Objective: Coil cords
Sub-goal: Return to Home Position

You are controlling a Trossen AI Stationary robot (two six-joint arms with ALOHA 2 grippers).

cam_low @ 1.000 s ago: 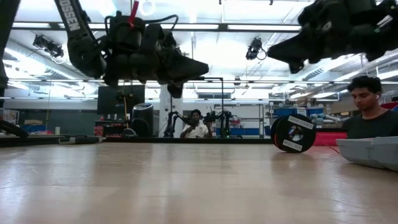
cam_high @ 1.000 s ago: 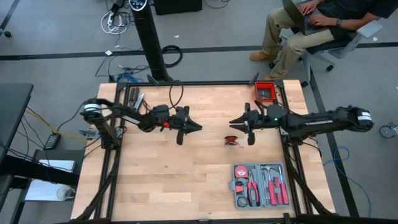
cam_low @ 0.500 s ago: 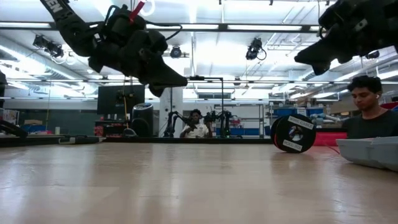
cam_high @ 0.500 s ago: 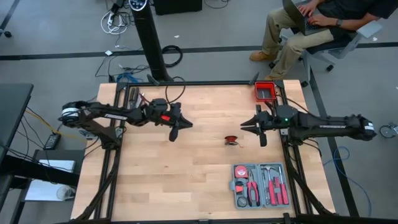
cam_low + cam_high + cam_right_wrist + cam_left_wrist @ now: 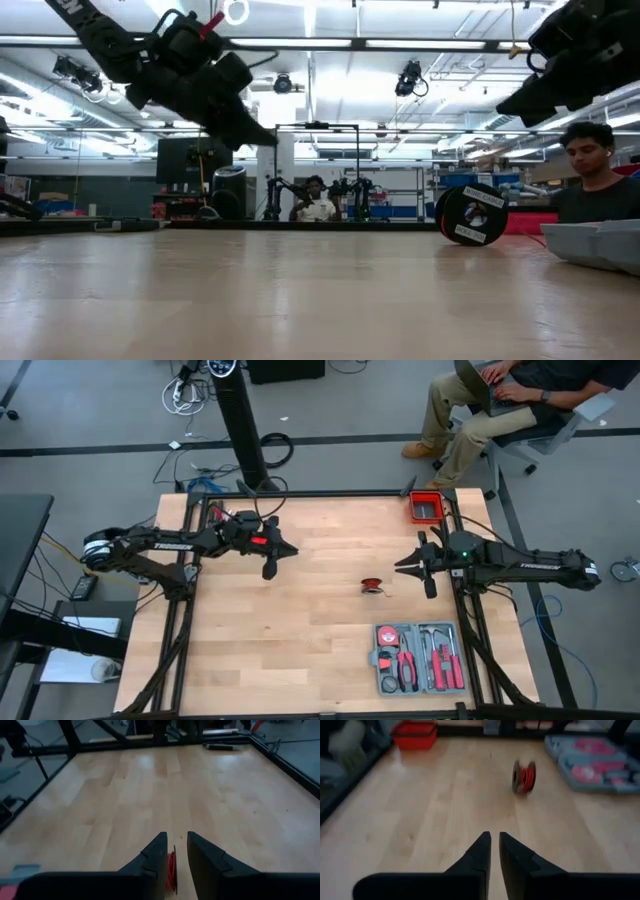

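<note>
high view: red cord [image 5: 373, 584] wound on a small spool, lying on the table [image 5: 320, 650] right of centre, free of both grippers. left gripper [image 5: 272, 565] hangs over the table's left half, well apart from the spool, fingers [image 5: 479, 854] a narrow slit apart, empty. right gripper [image 5: 410, 565] near the spool, narrow gap, empty. grey case [image 5: 418, 657] near the front edge.

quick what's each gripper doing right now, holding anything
Left gripper: nearly closed, a thin gap, holding nothing.
Right gripper: slightly open, holding nothing; the red cord spool sits on the table.
</note>
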